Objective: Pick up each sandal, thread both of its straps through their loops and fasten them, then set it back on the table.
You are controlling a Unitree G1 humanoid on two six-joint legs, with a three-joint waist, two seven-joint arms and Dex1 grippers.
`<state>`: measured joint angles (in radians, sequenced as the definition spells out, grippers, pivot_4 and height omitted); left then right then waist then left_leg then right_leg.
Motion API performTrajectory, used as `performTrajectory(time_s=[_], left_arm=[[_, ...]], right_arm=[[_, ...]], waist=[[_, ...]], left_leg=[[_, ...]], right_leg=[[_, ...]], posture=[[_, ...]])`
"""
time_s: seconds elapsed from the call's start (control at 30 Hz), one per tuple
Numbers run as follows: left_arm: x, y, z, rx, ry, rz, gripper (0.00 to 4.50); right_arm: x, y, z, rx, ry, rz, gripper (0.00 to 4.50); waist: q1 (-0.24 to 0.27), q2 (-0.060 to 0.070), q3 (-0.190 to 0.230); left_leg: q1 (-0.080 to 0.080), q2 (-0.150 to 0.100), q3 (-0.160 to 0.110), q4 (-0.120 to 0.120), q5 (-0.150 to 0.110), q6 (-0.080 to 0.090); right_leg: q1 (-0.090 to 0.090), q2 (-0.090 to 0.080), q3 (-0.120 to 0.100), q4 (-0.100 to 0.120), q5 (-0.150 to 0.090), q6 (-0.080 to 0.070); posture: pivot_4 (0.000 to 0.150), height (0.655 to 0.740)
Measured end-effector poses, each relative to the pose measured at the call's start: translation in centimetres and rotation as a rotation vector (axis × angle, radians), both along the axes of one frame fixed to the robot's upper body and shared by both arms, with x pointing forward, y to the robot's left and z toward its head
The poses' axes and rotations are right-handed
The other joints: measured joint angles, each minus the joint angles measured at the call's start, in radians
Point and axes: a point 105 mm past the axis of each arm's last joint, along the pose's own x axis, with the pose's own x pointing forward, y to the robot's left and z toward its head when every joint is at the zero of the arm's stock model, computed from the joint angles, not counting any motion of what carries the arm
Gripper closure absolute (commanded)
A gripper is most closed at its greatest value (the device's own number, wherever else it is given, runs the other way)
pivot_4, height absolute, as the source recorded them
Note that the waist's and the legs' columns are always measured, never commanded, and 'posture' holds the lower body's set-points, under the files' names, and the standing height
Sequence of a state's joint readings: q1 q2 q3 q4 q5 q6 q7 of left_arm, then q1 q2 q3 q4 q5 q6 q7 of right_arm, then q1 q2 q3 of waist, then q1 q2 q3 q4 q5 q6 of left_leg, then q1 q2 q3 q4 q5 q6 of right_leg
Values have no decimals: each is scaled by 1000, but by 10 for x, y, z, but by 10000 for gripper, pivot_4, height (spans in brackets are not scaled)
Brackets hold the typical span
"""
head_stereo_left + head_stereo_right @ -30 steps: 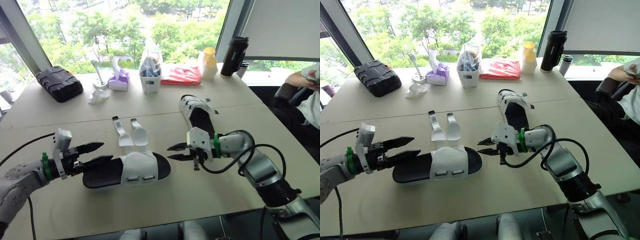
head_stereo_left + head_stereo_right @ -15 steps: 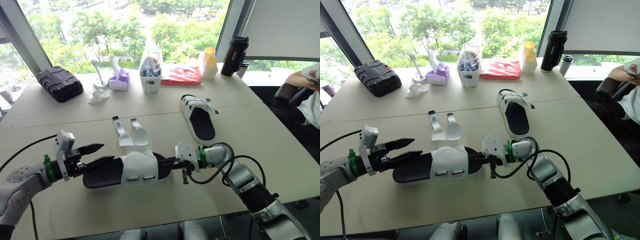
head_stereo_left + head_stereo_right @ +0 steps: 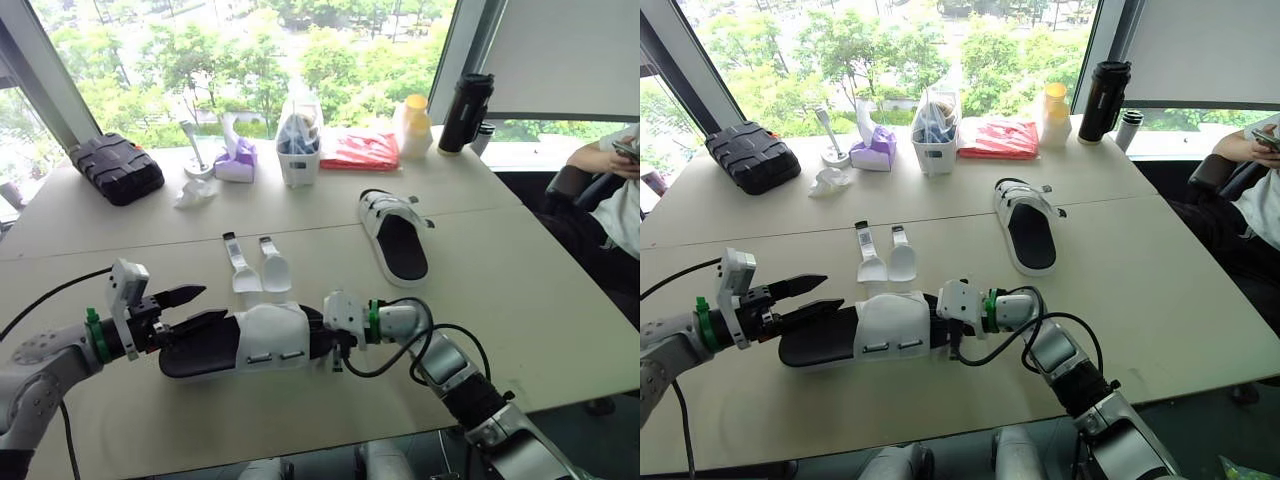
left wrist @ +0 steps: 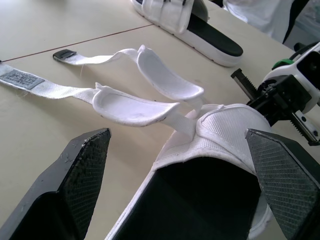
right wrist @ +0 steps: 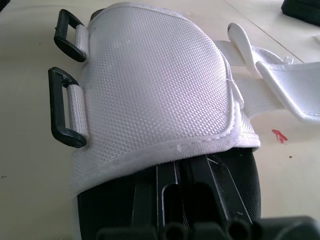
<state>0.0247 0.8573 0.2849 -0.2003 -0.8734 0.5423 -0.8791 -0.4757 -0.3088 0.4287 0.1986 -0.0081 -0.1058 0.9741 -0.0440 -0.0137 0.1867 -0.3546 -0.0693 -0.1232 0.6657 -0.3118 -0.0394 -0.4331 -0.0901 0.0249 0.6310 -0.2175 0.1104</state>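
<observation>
The near sandal (image 3: 270,335), black sole with a white upper, lies flat on the table in front of me. Its two white straps (image 3: 238,268) trail loose on the table beyond it, and its two black loops (image 5: 64,107) hang empty on the near side. My left gripper (image 3: 213,303) is open, one finger on each side of the heel end (image 4: 200,200). My right gripper (image 3: 325,325) is pressed against the toe end, under the edge of the white upper (image 5: 150,85). A second sandal (image 3: 395,235) lies farther off on the right with its straps across it.
Along the far edge by the window stand a black case (image 3: 115,168), a tissue box (image 3: 237,160), a white holder with a bag (image 3: 298,145), a red packet (image 3: 362,150), a yellow-capped bottle (image 3: 412,125) and a black flask (image 3: 463,112). A person's arm (image 3: 605,160) shows at the right.
My right gripper has travelled left across the table from beside the far sandal to the toe of the near one. The left gripper has stayed at the heel.
</observation>
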Motion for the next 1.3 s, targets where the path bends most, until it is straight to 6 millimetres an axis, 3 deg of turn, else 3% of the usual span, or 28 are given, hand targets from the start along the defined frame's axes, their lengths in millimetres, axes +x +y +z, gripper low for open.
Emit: performTrajectory(time_s=[0.33, 0.5, 0.93, 1.3], left_arm=[[3, -1, -1, -2, -22, 25, 0], [21, 2, 4, -8, -63, 113, 0], [69, -17, -31, -385, 419, 286, 0], [108, -33, -40, -579, 551, 366, 0]], right_arm=[[-1, 4, -5, -16, 43, -28, 43959], [-1, 4, -6, -26, 53, -31, 43959], [-1, 6, -5, -57, 37, -3, 43959], [-1, 5, -5, -71, 42, -1, 43959]], waist=[[0, 0, -1], [1, 0, -2], [1, -2, -4], [3, -4, -6]], left_leg=[[4, 5, 1, 0, 0, -1], [7, 8, 1, -1, 0, -1], [8, 8, 0, -1, 0, -1], [8, 7, 0, -1, 0, -4]], right_leg=[[3, 4, 0, 0, 1, -2], [7, 6, 0, -1, 1, -2], [7, 8, 0, -1, 1, -2], [7, 8, 0, -1, 1, -2]], posture=[[1500, 7400], [1500, 7400], [1500, 7400], [1500, 7400]])
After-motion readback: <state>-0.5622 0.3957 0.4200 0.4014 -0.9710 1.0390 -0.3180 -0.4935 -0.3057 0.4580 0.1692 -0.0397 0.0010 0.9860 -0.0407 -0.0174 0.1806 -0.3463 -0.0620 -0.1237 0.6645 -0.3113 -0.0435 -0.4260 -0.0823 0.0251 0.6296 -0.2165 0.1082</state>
